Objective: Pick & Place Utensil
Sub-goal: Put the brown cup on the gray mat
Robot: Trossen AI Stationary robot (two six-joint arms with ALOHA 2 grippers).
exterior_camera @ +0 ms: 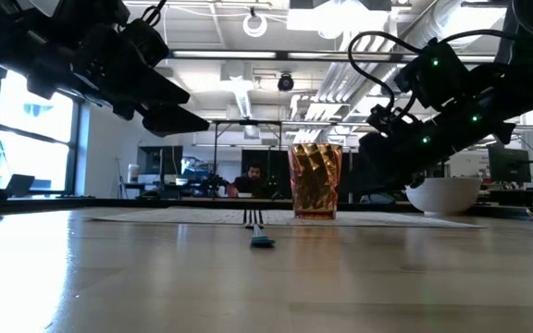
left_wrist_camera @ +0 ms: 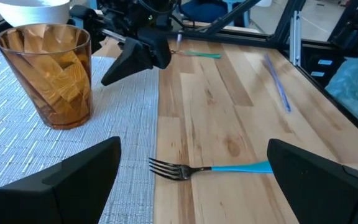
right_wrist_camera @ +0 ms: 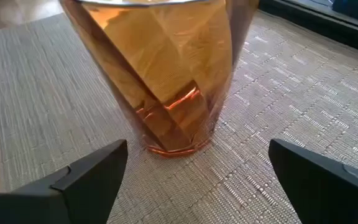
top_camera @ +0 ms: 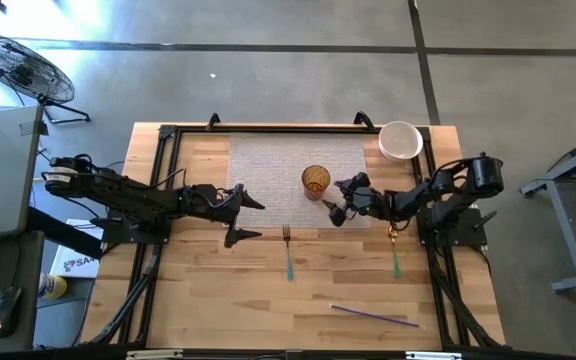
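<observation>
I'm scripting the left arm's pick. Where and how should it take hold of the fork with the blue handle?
Grip the blue-handled metal fork mid-handle, coming straight down, fingers closing across the handle. It lies flat on the bare wooden table, tines toward the woven grey placemat, so only its narrow sides offer purchase. The open left gripper hovers nearby.

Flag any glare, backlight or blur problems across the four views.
Low view: bright windows and ceiling lights backlight both arms into silhouettes; the blue-handled metal fork lies small and soft. Right wrist view: the faceted amber plastic cup fills the upper middle of the frame, with a bright reflection near its base. High view: evenly lit.
</observation>
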